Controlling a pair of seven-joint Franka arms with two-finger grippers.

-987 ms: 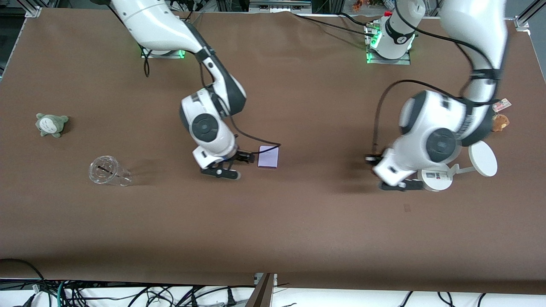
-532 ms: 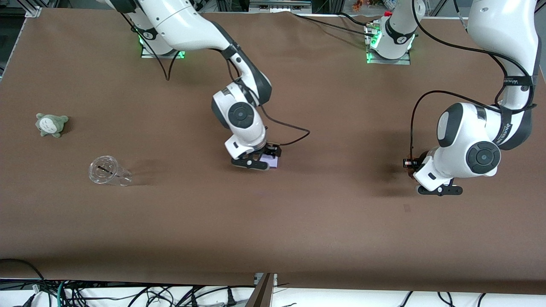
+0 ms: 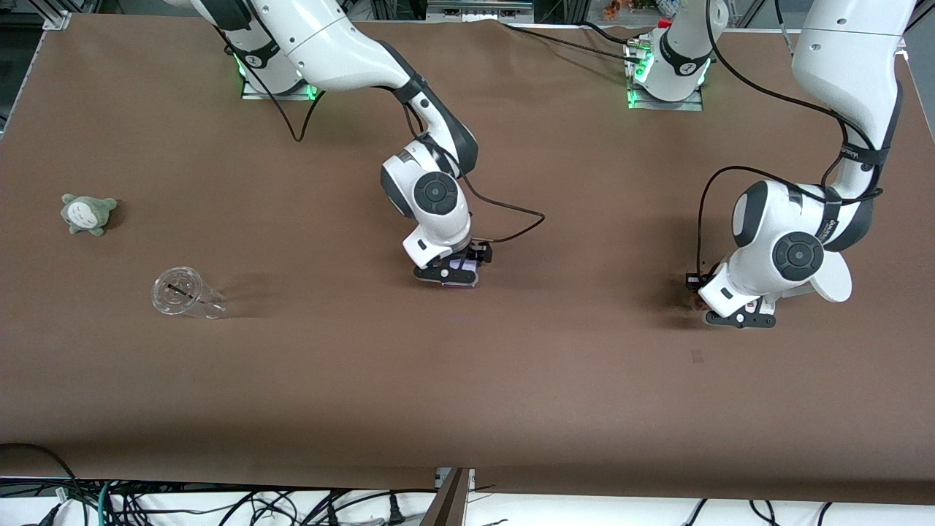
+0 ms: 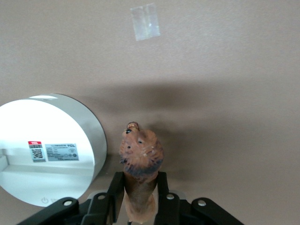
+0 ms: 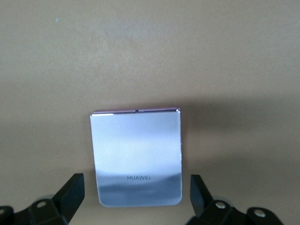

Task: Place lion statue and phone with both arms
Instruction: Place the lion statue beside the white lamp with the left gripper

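The lion statue, orange-brown with a darker mane, is gripped between the fingers of my left gripper, mane end pointing away from the wrist. In the front view my left gripper is low over the table beside the white stand. The lavender phone lies flat on the table, and a corner of it shows in the front view. My right gripper is open, with one finger on each side of the phone and not touching it. In the front view my right gripper is low over the phone.
The white stand's disc shows next to the left arm, and its round base is close beside the lion. A grey-green plush and a clear cup on its side lie toward the right arm's end. A piece of tape is on the table.
My right gripper has moved from beside the phone to over it, fingers straddling it. My left arm swung toward its own end of the table and came down beside the stand.
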